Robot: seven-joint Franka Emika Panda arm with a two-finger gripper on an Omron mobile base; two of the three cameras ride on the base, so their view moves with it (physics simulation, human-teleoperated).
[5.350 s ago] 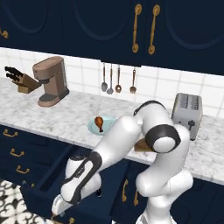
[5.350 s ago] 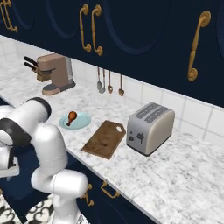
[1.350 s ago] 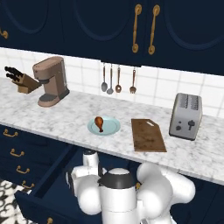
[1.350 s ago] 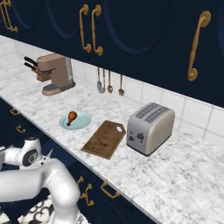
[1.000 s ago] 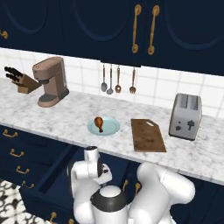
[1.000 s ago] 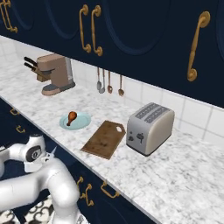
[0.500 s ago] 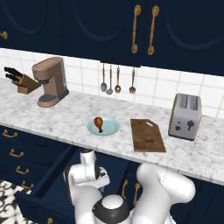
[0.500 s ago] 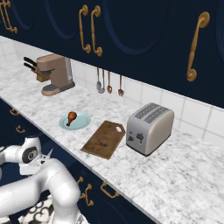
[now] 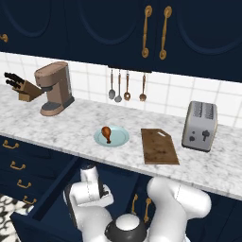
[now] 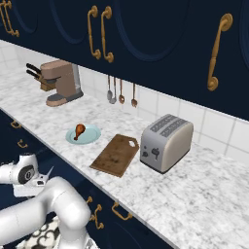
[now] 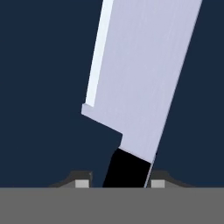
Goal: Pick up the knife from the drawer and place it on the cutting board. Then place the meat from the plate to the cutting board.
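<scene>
The knife (image 11: 140, 74) lies on the navy floor of the open drawer (image 9: 52, 198), its broad silver blade pointing away from the hand and its black handle between my fingertips (image 11: 83, 181). My gripper (image 11: 120, 183) is open and straddles the handle, with a small gap on the left side. The arm bends down from the base into the drawer. On the counter, the dark wooden cutting board (image 9: 159, 146) lies bare beside the pale plate (image 9: 120, 137), which holds the meat (image 9: 107, 133).
A toaster (image 9: 200, 125) stands right of the board. A coffee machine (image 9: 54, 87) and a knife block (image 9: 23, 87) stand at the counter's left, with utensils (image 9: 126, 87) hanging on the tiled wall. Narrow drawers (image 9: 16, 165) stand left of the open one.
Five seconds ago the arm was stretched high over the drawer front; it has since folded down into the drawer. Over the last second it has barely moved.
</scene>
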